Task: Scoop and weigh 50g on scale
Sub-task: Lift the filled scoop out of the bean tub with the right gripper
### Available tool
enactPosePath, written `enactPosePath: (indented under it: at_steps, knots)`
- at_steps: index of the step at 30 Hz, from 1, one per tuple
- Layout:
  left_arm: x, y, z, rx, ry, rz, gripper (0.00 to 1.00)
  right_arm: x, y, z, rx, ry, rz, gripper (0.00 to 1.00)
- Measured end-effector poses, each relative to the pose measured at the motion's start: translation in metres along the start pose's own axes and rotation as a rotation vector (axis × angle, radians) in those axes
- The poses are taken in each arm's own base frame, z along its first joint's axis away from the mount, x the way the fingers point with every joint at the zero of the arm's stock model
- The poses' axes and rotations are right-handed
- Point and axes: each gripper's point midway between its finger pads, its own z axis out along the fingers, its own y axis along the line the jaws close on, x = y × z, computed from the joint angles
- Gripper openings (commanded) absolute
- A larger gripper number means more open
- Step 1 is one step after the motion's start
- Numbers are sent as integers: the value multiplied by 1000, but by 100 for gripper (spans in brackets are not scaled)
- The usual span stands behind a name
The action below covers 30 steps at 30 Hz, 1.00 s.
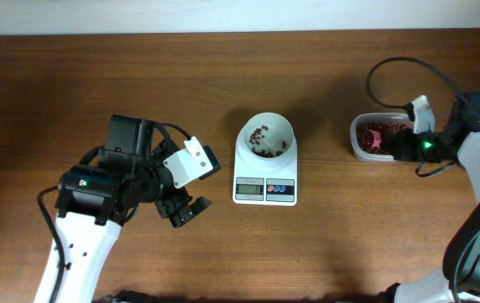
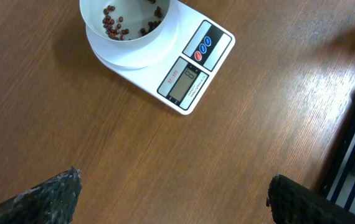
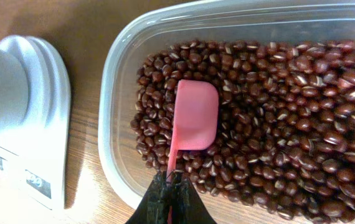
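Right gripper (image 3: 170, 185) clenched on pink scoop (image 3: 195, 115) handle, scoop tipped on beans (image 3: 289, 124) in clear tub (image 3: 111, 155), left gripper (image 2: 174, 199) spread wide, empty, near scale (image 2: 190, 68)

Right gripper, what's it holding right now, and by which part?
The right gripper holds the pink scoop by the end of its handle, its blade tipped on the beans.

Glossy wood table (image 1: 139, 76); plastic scale (image 1: 265, 171); plastic scoop (image 3: 196, 115).

Wide-spread left claw (image 2: 175, 200), right claw (image 3: 170, 190) pinched tight
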Motion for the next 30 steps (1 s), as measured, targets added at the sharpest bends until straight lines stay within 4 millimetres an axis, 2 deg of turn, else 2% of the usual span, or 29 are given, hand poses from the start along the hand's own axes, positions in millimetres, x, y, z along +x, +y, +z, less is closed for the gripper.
enactPosePath:
  at_steps: [4, 14, 30]
  knots:
    - [0, 0, 0, 0, 0, 0, 99, -4, -15, -20, -72, -81, 89, 4]
    - [0, 0, 0, 0, 0, 0, 99, -8, -30, -64, -247, -244, 241, 4]
    - [0, 0, 0, 0, 0, 0, 99, -18, 2, -81, -467, -306, 281, 4]
